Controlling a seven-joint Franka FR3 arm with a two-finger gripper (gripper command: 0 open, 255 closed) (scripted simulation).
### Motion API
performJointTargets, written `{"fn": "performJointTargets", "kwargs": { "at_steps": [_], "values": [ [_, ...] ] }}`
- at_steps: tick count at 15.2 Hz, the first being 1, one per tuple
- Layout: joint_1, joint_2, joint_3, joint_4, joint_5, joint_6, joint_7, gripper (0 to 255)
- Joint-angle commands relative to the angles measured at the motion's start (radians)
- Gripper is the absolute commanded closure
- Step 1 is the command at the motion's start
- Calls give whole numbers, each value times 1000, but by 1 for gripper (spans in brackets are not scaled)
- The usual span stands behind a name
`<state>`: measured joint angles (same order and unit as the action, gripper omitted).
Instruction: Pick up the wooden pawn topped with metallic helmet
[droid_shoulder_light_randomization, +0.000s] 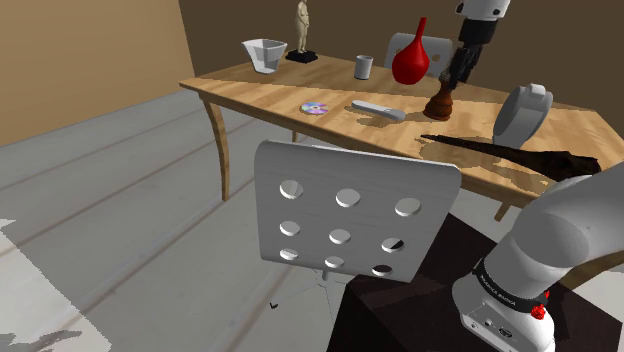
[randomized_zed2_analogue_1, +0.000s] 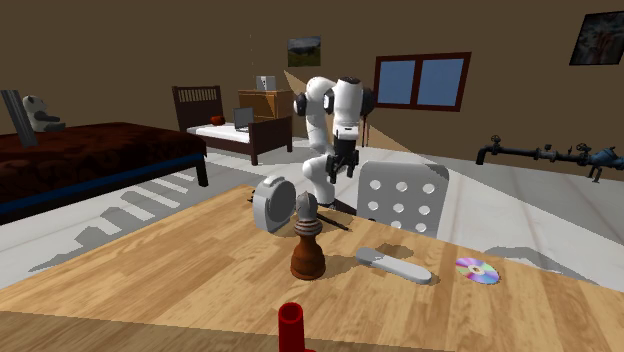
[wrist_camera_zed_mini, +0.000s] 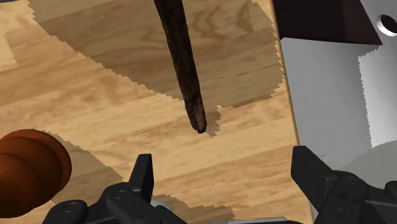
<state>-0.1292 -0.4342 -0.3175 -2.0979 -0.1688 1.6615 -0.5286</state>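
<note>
The pawn (droid_shoulder_light_randomization: 442, 98) stands upright on the wooden table (droid_shoulder_light_randomization: 270, 95), with a dark brown turned body (randomized_zed2_analogue_1: 307, 250) and a grey metallic top (randomized_zed2_analogue_1: 306, 207). My black gripper (droid_shoulder_light_randomization: 453, 72) hangs just above and slightly in front of it, apart from it. From across the table, the gripper (randomized_zed2_analogue_1: 337, 170) shows beyond the pawn. In the wrist view the gripper (wrist_camera_zed_mini: 226, 184) is open with nothing between its fingers. The pawn's brown round body (wrist_camera_zed_mini: 25, 168) lies outside the finger (wrist_camera_zed_mini: 143, 178) nearest it.
A long dark stick (droid_shoulder_light_randomization: 510, 152) lies on the table, its tip (wrist_camera_zed_mini: 200, 124) ahead of the fingers. Near the pawn are a grey round object (droid_shoulder_light_randomization: 522, 112), a red vase (droid_shoulder_light_randomization: 412, 58), a grey remote (droid_shoulder_light_randomization: 380, 109) and a disc (droid_shoulder_light_randomization: 315, 108). A white perforated chair (droid_shoulder_light_randomization: 350, 215) stands at the table's edge.
</note>
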Motion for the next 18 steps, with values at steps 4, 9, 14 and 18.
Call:
{"fn": "performJointTargets", "kwargs": {
  "at_steps": [4,9,14,18],
  "values": [
    [-13,138,-74,158,-7,15,-107,0],
    [-31,295,-146,334,24,25,-220,0],
    [-74,478,-210,551,97,12,-342,0],
    [-137,635,-242,752,178,-25,-431,0]
  ]
}}
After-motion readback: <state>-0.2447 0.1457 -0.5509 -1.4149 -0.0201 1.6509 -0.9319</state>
